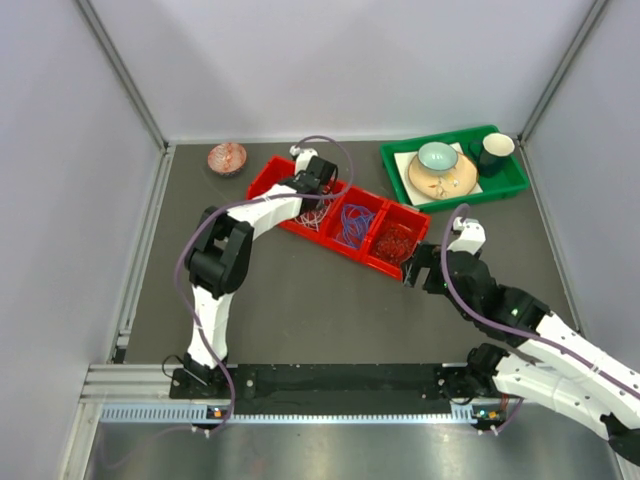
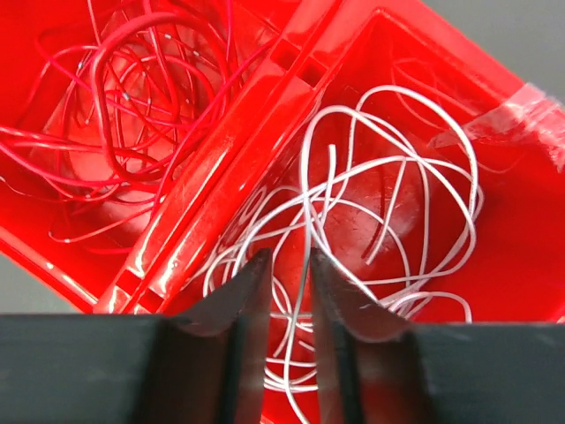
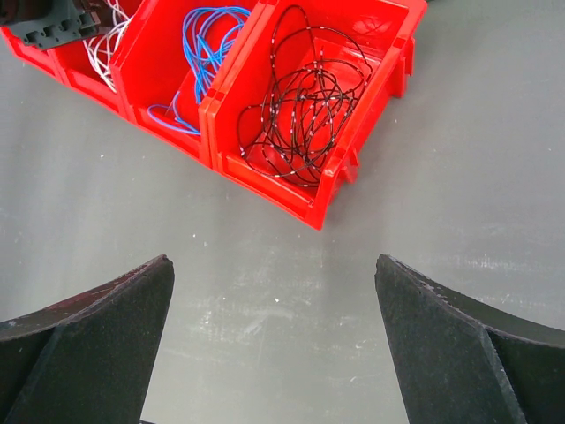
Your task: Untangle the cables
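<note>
We see a dark grey table point(image 1: 300, 310) with the two arms reaching across it. The left arm point(image 1: 225, 255) stretches to the far left end of a row of joined red bins point(image 3: 265, 190), and the right arm point(image 1: 520, 320) stops short of that row's near right end. At the back right sits a green tray point(image 1: 480, 195) holding a tan plate point(image 1: 450, 182), a teal bowl point(image 1: 437, 156) on the plate and a dark cup point(image 1: 495, 150). A small reddish bowl point(image 1: 227, 158) stands alone at the back left. The right gripper point(image 3: 272, 261) hangs over bare table with its jaws spread wide and nothing between them. The left gripper point(image 2: 289, 261) is low over one bin, its jaws only a narrow gap apart, and we cannot see them clamped on anything. Under it lie the white cables point(image 2: 305, 177) in loose loops, some strands showing in the gap. The red cables point(image 2: 132, 106) fill the neighbouring bin. The blue cables point(image 3: 207, 53) and black cables point(image 3: 300, 106) lie in the next two.
</note>
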Motion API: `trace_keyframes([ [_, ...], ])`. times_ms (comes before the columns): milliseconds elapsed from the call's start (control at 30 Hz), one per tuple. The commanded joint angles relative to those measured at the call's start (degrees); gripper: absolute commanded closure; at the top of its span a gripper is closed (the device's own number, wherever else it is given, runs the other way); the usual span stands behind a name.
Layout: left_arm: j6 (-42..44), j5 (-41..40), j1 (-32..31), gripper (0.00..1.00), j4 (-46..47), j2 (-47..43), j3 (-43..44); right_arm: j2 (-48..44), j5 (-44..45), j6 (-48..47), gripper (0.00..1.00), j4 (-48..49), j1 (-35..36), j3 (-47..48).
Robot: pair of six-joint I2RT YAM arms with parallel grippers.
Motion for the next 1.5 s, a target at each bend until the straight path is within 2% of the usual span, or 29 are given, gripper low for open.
trace_keyframes([
  [0, -0.02, -0.82, -0.74, 0.65, 0.66, -5.41, 1.38, -0.07, -0.29, -0.18, 0.05, 1.83, -0.50, 2.83],
  [167, 1.91, -3.10, -2.06, 0.54, -0.57, -9.62, 1.99, 0.89, -0.56, -0.70, 0.05, 1.83, -0.50, 3.71],
  [267, 3.49, -6.00, -3.12, 0.49, -1.36, -12.61, 1.73, 2.64, -0.38, -1.76, 0.01, 0.87, -0.50, 5.03],
  [433, 5.43, -6.79, -3.82, 0.32, -1.62, -17.27, -1.26, 7.04, 1.72, -3.51, 0.01, -3.08, -0.50, 10.12],
  [533, 5.26, -6.97, -3.73, 0.30, -3.91, -21.14, -3.01, 9.06, 3.22, -5.09, 0.01, -4.84, -0.85, 11.97],
  [633, 4.38, -7.23, -3.82, 0.28, -4.27, -29.29, -7.83, 9.77, 3.05, -6.94, 0.01, -6.07, -4.44, 12.24],
  [733, 4.73, -5.92, -3.65, 0.27, -3.47, -36.41, -13.01, 8.98, -2.21, -8.87, 0.01, -6.43, -14.18, 11.45],
  [767, 5.16, -5.39, -3.73, 0.27, -3.47, -38.09, -14.26, 8.72, -3.97, -9.14, 0.01, -6.43, -19.61, 11.01],
  [900, 7.54, -5.56, -3.38, 0.27, -1.37, -46.27, -23.21, 6.70, -6.88, -5.20, 0.01, -6.43, -28.69, 6.37],
  [1000, 6.84, -5.57, -2.16, 0.24, -2.67, -52.07, -30.16, 3.54, -4.08, -2.91, 0.01, -6.52, -30.20, 2.75],
  [1033, 6.32, -4.96, -1.63, 0.14, -5.99, -54.26, -32.00, 1.96, -4.07, -2.64, 0.01, -6.43, -30.56, 2.23],
  [1167, 2.63, -1.35, 1.80, 0.03, -12.16, -59.46, -34.48, -1.64, -8.63, -1.50, 0.01, -6.43, -30.74, -0.23],
  [1333, 0.42, -1.35, 2.24, 0.01, -12.27, -66.57, -37.64, -2.62, -11.28, -3.07, 0.01, -6.69, -30.74, -1.21],
  [1467, 0.69, -1.52, 2.42, 0.01, -12.88, -67.64, -38.09, -2.80, -10.93, -4.48, 0.01, -7.48, -30.74, -0.68],
])
